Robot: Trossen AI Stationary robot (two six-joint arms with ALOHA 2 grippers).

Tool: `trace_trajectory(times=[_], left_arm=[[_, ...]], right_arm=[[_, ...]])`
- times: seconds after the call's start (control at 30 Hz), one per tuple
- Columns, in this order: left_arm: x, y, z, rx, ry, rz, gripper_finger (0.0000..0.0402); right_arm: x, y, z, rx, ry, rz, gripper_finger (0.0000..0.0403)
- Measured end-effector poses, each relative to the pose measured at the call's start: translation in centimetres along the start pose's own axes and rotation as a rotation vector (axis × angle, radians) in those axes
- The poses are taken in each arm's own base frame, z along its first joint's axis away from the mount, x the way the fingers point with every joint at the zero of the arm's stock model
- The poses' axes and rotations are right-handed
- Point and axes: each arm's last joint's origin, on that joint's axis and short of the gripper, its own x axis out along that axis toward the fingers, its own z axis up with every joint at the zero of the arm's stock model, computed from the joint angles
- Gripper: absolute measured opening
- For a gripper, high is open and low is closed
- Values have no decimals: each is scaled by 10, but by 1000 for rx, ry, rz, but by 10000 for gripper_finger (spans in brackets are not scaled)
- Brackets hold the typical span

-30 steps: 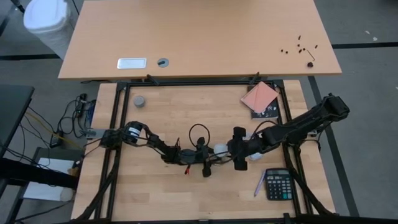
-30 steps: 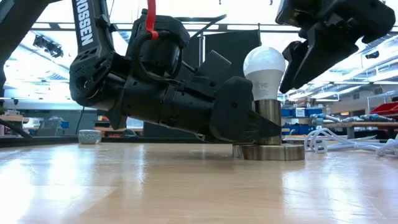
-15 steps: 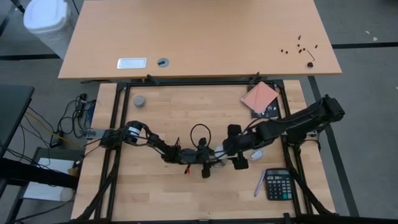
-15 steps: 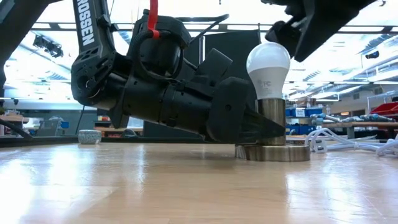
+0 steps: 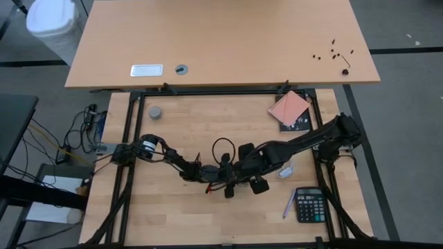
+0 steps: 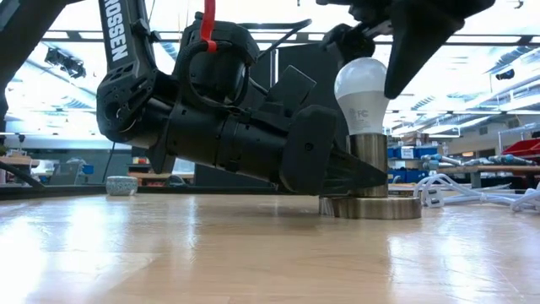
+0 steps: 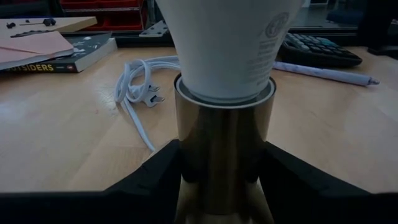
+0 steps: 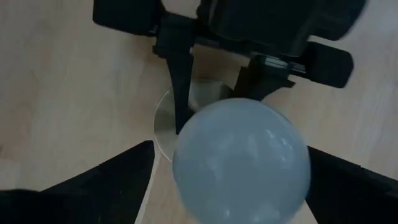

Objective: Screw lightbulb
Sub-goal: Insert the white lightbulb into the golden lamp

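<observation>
Since a second ago the right gripper (image 6: 364, 38) has swung in from three o'clock and now hangs directly over the white pear-shaped lightbulb (image 6: 362, 95), its fingers spread either side of the glossy head without touching; a grasp looks imminent. That bulb stands upright in a brushed-metal socket tube (image 7: 221, 158) on a round base (image 6: 371, 207), slightly right of table centre. At nine o'clock, the left gripper (image 7: 217, 180) pinches the tube, steadying it.

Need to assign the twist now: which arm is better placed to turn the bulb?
Probably the right. Its tool is open above the bulb, one finger on each side. The left tool is low, shut on the socket, so it suits bracing.
</observation>
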Motion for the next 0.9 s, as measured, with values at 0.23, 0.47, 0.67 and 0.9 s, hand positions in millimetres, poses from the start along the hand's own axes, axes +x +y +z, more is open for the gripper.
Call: trace_trajectory(times=[0.23,0.47,0.67,0.9], left_arm=[[0,0,0,-3,-1,0,193],[0,0,0,-4,-1,0,193],[0,0,0,-8,-10,-1,193],[0,0,0,-9,-13,-2,193]], right_arm=[[10,0,11,-52,37,1,374],[10,-6,14,24,45,-22,373],[10,-13,13,158,50,-38,372],[10,-12,13,167,49,-10,336]])
